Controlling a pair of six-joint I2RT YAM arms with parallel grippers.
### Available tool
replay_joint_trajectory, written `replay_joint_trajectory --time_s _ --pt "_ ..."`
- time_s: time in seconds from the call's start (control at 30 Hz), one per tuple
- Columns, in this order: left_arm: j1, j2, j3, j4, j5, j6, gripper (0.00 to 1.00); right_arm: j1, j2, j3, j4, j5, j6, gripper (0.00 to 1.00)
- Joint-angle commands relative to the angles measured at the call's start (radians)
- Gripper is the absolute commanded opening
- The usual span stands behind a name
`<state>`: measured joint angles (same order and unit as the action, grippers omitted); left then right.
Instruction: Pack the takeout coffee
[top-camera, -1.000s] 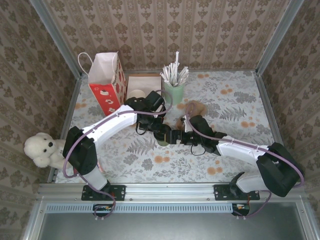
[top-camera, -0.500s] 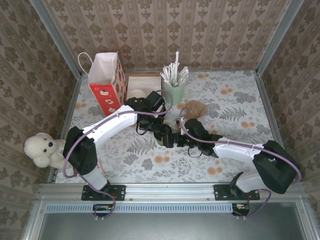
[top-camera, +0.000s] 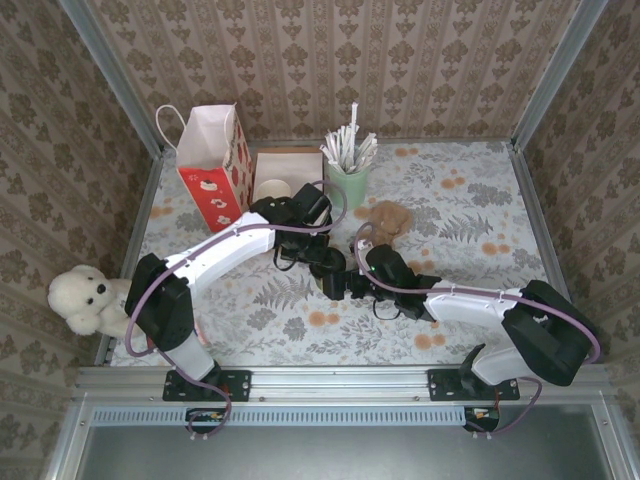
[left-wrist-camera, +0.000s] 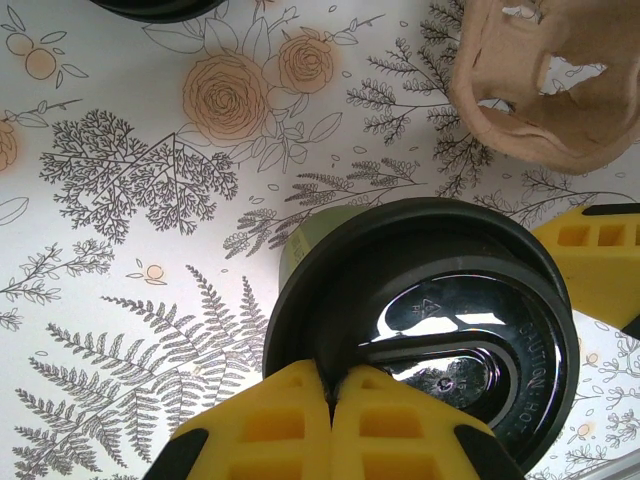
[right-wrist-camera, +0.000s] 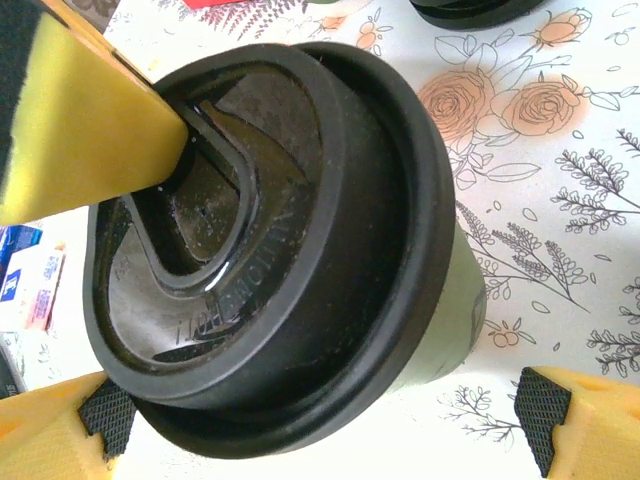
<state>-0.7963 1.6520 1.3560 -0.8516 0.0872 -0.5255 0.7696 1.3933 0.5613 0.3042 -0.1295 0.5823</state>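
Tabletop under a floral cloth runs to metal rails at the back and both sides. Its right half lies open, while the back left is crowded. Red paper bag stands upright in that corner with its mouth open, and its inside cannot be made out. Just beside it a cardboard box holds a cream-lined cup, partly hidden by the left arm. A mint cup next to the box carries white wrapped straws.

A brown pulp carrier lies near mid-table. The takeout coffee sits there too, just beside the carrier, largely covered from above by the 2 wrists. The left gripper has its fingers pressed together on nothing, tips resting on the black lid. The right gripper is spread wide astride the cup, 1 pad at the lid rim and the other clear of the green wall.
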Motion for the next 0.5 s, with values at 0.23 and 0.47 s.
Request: replay_joint_trajectory --time_s 0.23,0.47 --pt "-0.018 0.052 0.010 -0.065 -0.014 -0.020 0.00 -0.031 -0.188 0.004 -0.072 -0.025 0.109 1.00" --pt "-0.020 0.053 0.026 -0.066 -0.004 -0.026 0.04 -0.029 -0.138 0.153 -0.382 0.218 0.355 0.95"
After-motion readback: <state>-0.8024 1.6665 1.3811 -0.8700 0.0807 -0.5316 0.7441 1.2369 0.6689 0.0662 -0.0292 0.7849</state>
